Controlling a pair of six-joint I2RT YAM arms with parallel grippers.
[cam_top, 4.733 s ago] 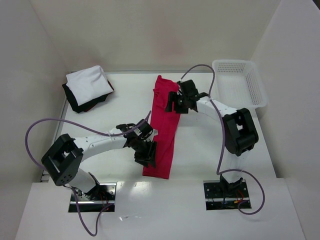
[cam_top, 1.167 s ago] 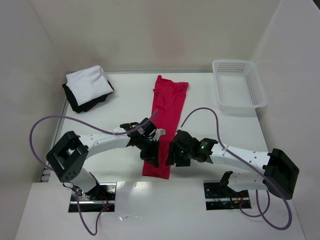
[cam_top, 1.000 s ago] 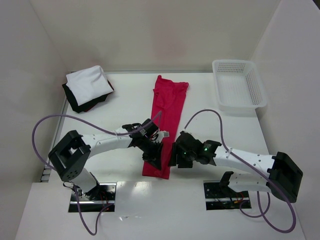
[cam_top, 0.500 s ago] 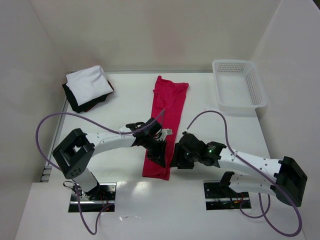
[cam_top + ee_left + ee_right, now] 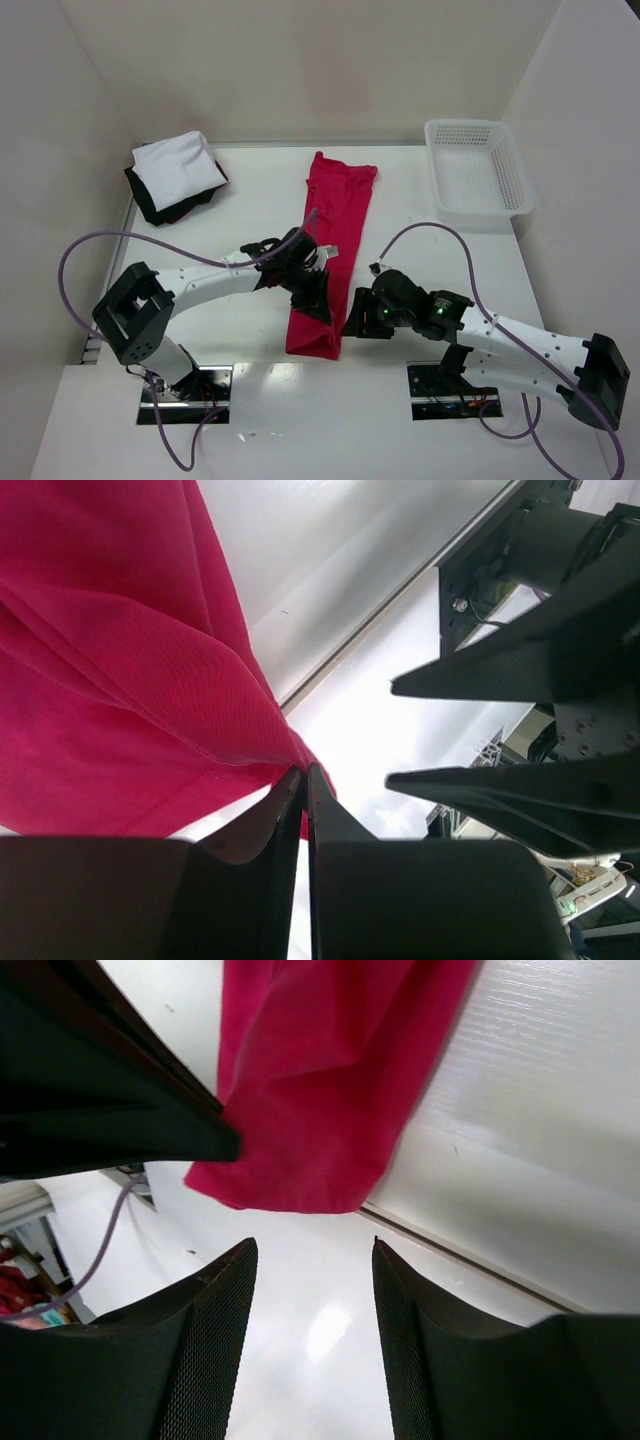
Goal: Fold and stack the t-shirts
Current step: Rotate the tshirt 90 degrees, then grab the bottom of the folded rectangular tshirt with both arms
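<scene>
Moved: right gripper (image 5: 352, 320) has swung from the far end of the red shirt (image 5: 335, 230) to its near end; left gripper (image 5: 320, 305) has drawn slightly back from the near edge.
Left gripper: fingers pressed together on a pinched fold of red cloth near the shirt's near right corner, seen close in the wrist view (image 5: 303, 772).
Right gripper: fingers spread wide, holding nothing, just beside the shirt's right edge (image 5: 312, 1250).
Red shirt: long narrow strip on the tabletop (image 5: 250, 215), running far to near at the middle.
Stack: white shirt (image 5: 178, 168) folded on the black shirt (image 5: 150, 208), far left corner.
Basket (image 5: 478, 128): far right.
</scene>
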